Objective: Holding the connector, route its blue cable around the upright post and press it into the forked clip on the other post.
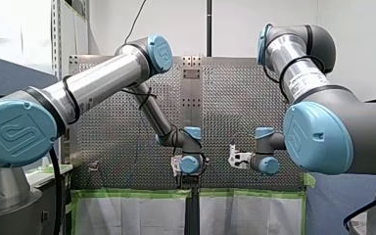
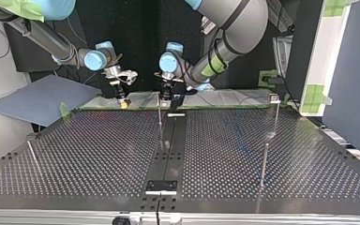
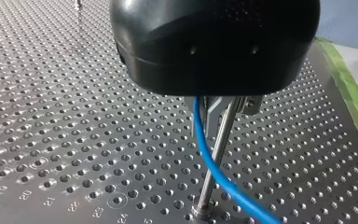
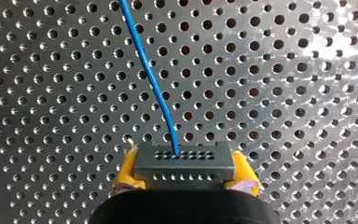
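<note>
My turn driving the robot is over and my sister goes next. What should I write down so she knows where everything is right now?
Right gripper: shut on the connector, with a yellow pad on each side.
Left gripper: directly over an upright post; open or shut does not show.
Blue cable: runs from the connector out over the perforated table, and in the left wrist view drops close beside that post.
Done: connector gripped, cable at the post.
Left: probably the wrap around the post and the press into the forked clip, which I cannot pick out in any view.
</note>
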### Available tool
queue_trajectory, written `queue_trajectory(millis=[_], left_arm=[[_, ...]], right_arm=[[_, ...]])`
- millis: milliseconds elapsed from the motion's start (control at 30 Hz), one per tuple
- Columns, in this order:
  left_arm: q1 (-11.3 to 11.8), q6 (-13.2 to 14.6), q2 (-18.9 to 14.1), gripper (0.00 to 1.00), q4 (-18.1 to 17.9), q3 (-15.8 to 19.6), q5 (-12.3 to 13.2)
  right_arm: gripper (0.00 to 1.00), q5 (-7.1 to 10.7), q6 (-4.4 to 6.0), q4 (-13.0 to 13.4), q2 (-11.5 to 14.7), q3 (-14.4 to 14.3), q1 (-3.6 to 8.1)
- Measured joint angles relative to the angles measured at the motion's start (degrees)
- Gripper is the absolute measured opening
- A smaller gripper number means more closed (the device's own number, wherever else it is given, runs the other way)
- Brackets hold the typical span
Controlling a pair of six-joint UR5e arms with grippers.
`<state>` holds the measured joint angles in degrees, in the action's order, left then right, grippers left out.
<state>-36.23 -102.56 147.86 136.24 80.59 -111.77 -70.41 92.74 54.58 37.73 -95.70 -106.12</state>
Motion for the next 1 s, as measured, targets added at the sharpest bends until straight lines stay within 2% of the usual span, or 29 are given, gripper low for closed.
queue_trajectory(millis=[300, 333, 367, 433, 467, 500, 700, 733, 767, 833, 867, 900, 933, 967, 1000], left_arm=[[0.2, 0.0, 0.0, 0.11, 0.3, 0.1, 0.1], [0.2, 0.0, 0.0, 0.18, 0.4, 0.1, 0.2], [0.2, 0.1, 0.0, 0.18, 0.5, 0.1, 0.2], [0.3, 0.2, 0.0, 0.28, 0.7, 0.1, 0.2], [0.3, 0.3, 0.0, 0.28, 0.8, 0.1, 0.2], [0.3, 0.6, 0.0, 0.33, 1.0, 0.1, 0.2], [0.5, 1.9, 0.0, 0.36, 2.7, 0.1, 0.1], [0.6, 2.0, 0.0, 0.48, 2.9, 0.1, 0.2], [0.7, 2.0, 0.0, 0.48, 3.1, 0.1, 0.3], [1.0, 2.1, 0.0, 0.71, 3.6, 0.1, 0.6], [1.1, 2.1, 0.0, 0.71, 3.9, 0.1, 0.8], [1.2, 2.2, 0.0, 0.85, 4.3, 0.1, 1.1], [1.3, 2.2, 0.0, 0.93, 4.7, 0.1, 1.3], [1.4, 2.2, 0.0, 0.93, 5.0, 0.1, 1.3], [1.5, 2.1, 0.0, 1.00, 5.6, 0.1, 1.2]], right_arm=[[0.00, 0.00, 0.00, -0.3, -0.1, 0.3, 0.02], [0.00, 0.01, 0.00, -0.3, -0.1, 0.3, 0.02], [0.00, 0.03, 0.00, -0.3, -0.1, 0.3, 0.03], [0.00, 0.07, 0.00, -0.4, -0.1, 0.3, 0.01], [0.00, 0.10, 0.00, -0.4, -0.1, 0.3, -0.03], [0.00, 0.13, 0.00, -0.5, -0.2, 0.3, -0.05], [0.00, 0.17, 0.00, -0.6, -0.2, 0.3, -0.22], [0.00, 0.17, 0.00, -0.6, -0.2, 0.3, -0.25], [0.00, 0.17, 0.00, -0.7, -0.2, 0.3, -0.28], [0.00, 0.18, 0.00, -0.7, -0.3, 0.3, -0.29], [0.00, 0.17, 0.00, -0.8, -0.3, 0.3, -0.29], [0.00, 0.18, 0.00, -0.8, -0.3, 0.3, -0.28], [0.00, 0.18, 0.00, -0.9, -0.3, 0.3, -0.26], [0.00, 0.16, 0.00, -0.9, -0.3, 0.3, -0.24], [0.00, 0.15, 0.00, -0.9, -0.3, 0.3, -0.23]])
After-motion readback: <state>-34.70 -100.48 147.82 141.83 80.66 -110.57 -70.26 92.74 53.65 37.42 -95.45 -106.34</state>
